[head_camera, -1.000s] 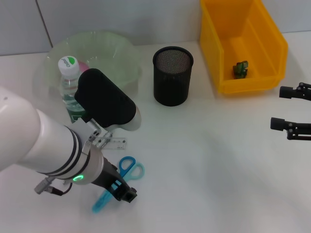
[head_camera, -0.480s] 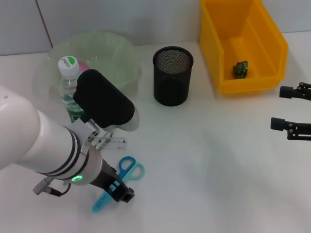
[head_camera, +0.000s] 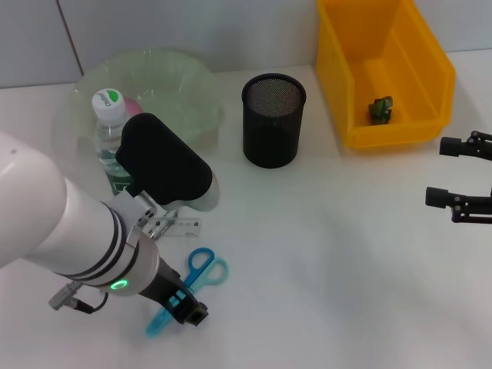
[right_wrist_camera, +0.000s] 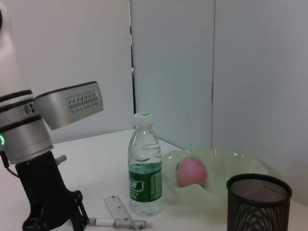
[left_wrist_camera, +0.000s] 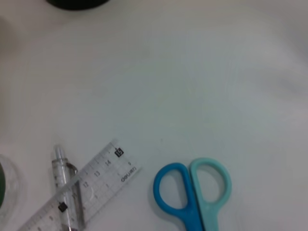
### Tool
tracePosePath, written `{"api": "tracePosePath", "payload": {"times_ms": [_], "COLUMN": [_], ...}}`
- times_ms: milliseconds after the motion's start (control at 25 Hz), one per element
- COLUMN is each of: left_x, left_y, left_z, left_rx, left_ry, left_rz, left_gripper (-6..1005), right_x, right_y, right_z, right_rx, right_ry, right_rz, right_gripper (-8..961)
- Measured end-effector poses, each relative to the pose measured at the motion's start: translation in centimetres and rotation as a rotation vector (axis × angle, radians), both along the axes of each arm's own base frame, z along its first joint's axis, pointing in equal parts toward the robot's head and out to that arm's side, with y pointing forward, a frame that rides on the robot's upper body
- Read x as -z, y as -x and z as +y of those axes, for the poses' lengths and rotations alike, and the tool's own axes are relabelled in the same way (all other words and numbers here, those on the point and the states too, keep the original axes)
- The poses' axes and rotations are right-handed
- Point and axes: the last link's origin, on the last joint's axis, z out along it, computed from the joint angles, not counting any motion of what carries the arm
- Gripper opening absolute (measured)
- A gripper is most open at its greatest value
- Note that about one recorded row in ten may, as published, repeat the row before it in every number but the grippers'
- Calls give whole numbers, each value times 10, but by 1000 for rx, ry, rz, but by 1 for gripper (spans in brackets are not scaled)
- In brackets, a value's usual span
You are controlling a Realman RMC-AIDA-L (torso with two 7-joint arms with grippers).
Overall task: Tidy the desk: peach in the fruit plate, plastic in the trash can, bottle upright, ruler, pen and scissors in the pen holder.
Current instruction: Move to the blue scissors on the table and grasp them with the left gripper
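Head view: the left gripper (head_camera: 192,311) is seen low over the blades of the blue scissors (head_camera: 188,286), which lie flat on the white table (head_camera: 323,261). How far its fingers are spread cannot be told. The scissors' two loop handles are seen free of the gripper, pointing toward the transparent ruler (head_camera: 178,227). In the left wrist view the ruler (left_wrist_camera: 82,190) is seen lying across the pen (left_wrist_camera: 65,187), with the scissor handles (left_wrist_camera: 192,190) just beside the ruler's end, not touching it.

The right gripper (head_camera: 459,171) is recorded at the table's right edge, well apart from the objects, its fingers held wide with nothing between them.

The bottle (head_camera: 110,138) is noted upright beside the green fruit plate (head_camera: 169,81); in the right wrist view the peach (right_wrist_camera: 191,172) is seen resting in the plate (right_wrist_camera: 240,166). The black mesh pen holder (head_camera: 273,119) is found standing between the plate and the yellow trash can (head_camera: 384,69), in which a small green piece of plastic (head_camera: 380,109) is lying.
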Motion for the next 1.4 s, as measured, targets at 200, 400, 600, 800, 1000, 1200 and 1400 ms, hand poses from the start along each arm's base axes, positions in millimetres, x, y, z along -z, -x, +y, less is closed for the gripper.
{"api": "tracePosePath", "payload": {"times_ms": [200, 400, 600, 800, 1000, 1200, 1400], "left_x": [0, -1, -2, -1, -1, 1, 1], "left_y": [2, 0, 0, -1, 1, 4, 4], "left_z": [0, 2, 3, 4, 4, 6, 7], "left_rx": [-6, -5, -7, -6, -11, -21, -21], "left_ry": [9, 9, 10, 13, 18, 33, 35], "left_rz": [19, 19, 26, 29, 40, 63, 65], "left_gripper": [566, 549, 532, 429, 409, 410, 406], "right_x": [1, 0, 1, 1, 1, 1, 1], "right_y": [0, 0, 0, 1, 1, 2, 2], "right_z": [0, 0, 0, 0, 1, 2, 2], "right_rx": [-5, -2, -3, -5, -6, -10, -10], "right_ry": [-3, -10, -10, -10, -10, -11, -11], "right_rz": [0, 3, 5, 5, 4, 4, 5], "right_gripper": [834, 834, 834, 834, 834, 834, 834]}}
